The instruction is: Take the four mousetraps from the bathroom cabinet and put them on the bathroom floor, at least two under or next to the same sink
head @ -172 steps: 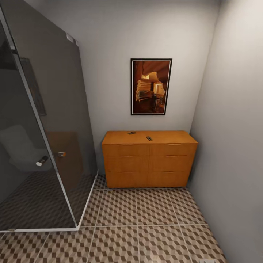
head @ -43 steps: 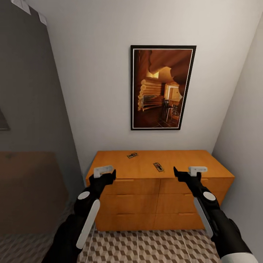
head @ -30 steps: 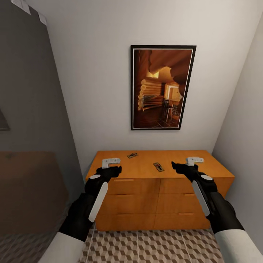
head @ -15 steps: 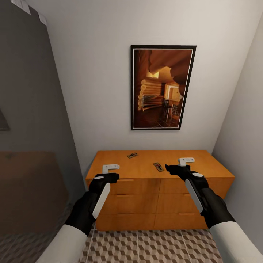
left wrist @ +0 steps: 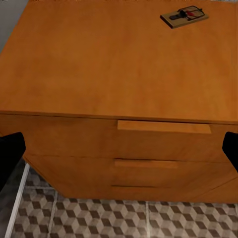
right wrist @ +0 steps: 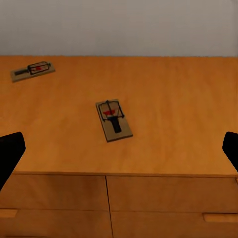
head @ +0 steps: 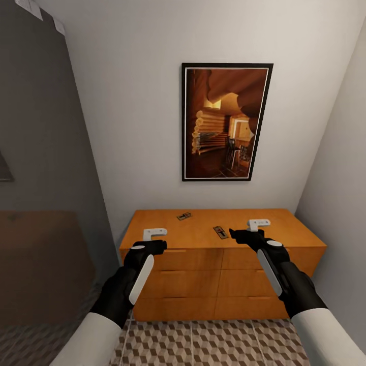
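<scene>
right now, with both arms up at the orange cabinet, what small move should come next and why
Probably ease the right pincer forward and down over the nearer flat tan mousetrap with the black wire and red spot. It lies free on the smooth top of the orange-brown wooden cabinet, just inboard of that pincer, whose fingers are spread wide. The farther mousetrap sits nearer the wall.

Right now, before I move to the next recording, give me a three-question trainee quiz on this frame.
1. How many mousetraps lie on the cabinet top?
2. True or false: the right claw grips a mousetrap.
3. Which claw is closer to the front mousetrap: A) left claw, B) right claw?

Key: 1) Two: the front one and the rear mousetrap. 2) False: open and empty. 3) B.
</scene>
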### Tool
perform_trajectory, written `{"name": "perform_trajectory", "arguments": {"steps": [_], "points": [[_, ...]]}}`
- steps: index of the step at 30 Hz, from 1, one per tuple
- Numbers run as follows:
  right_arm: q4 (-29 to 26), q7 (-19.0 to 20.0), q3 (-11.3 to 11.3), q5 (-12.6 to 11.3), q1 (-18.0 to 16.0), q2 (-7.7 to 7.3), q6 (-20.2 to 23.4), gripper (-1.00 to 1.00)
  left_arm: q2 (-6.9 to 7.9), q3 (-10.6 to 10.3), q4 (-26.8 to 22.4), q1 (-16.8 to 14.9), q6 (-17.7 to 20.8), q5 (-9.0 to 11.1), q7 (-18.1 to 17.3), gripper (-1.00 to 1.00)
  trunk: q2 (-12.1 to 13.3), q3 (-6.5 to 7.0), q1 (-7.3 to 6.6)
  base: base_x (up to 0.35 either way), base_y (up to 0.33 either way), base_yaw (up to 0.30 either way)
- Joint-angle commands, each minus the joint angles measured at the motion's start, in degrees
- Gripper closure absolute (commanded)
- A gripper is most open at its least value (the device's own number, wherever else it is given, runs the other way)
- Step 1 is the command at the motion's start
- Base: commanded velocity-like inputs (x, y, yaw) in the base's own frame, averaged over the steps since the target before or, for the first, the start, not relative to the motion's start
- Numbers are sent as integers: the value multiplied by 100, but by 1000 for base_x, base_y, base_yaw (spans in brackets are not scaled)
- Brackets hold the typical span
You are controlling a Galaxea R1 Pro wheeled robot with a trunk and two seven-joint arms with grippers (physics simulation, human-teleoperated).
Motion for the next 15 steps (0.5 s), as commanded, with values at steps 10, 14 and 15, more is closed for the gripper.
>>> {"name": "perform_trajectory", "arguments": {"steps": [10,14,15], "points": [[36,-9,10,-49,-6,-6,-78,-100,0,-132,0,-6,2,56,54,-100,-14,-14,4,136,0,0],[117,-9,10,-50,-5,-6,-169,-100,0,-259,2,-6,2,54,56,-100,-14,-14,4,265,0,0],[133,-9,10,-51,-5,-6,-190,-100,0,-273,2,-6,2,54,56,-100,-14,-14,4,177,0,0]]}}
